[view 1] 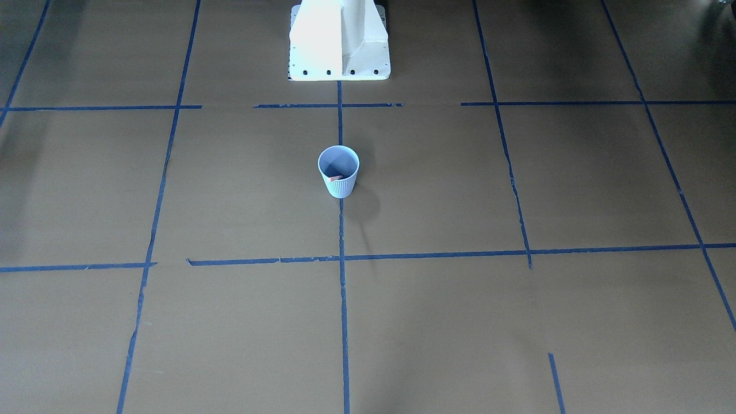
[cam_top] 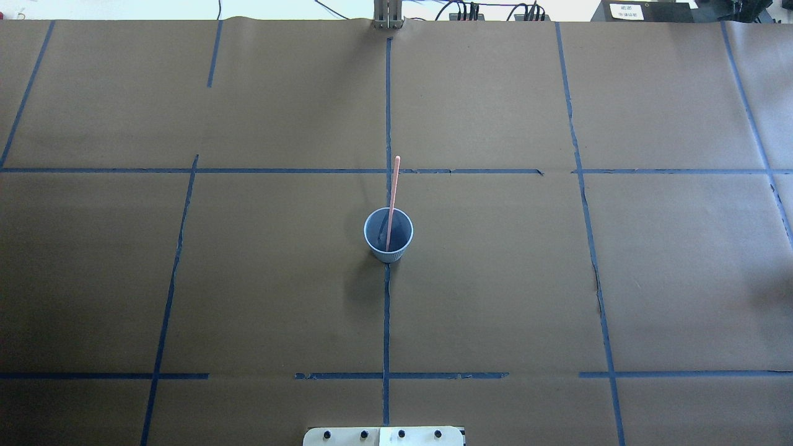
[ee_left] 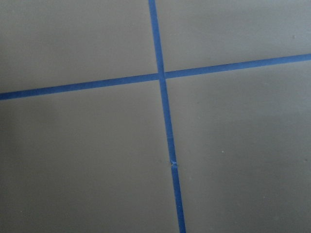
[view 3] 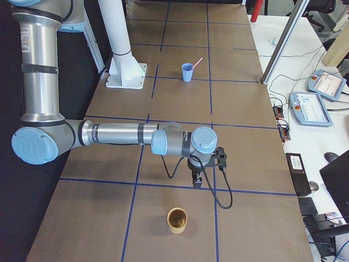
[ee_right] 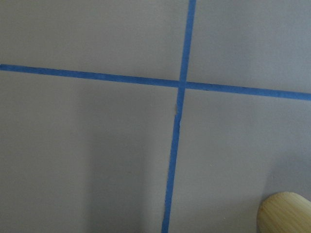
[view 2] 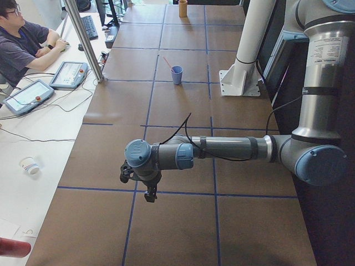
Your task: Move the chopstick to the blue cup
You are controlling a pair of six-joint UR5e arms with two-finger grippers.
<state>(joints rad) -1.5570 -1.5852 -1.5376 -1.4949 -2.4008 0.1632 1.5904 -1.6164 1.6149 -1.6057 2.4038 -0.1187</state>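
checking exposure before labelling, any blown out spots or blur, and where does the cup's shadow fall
Exterior front-facing: the robot base is blown out, and the blue cup throws a shadow to its lower right. Overhead exterior: the strip beyond the table is overexposed. Right wrist-mounted: the wooden cup in the corner is blurred.

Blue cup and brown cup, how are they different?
The blue cup is pale blue with ribbed sides; the brown cup is wood-coloured. The blue cup holds a pink chopstick leaning out; the brown cup looks empty. The blue cup stands in the middle of the table; the brown cup stands near one end. Both are upright with open tops.
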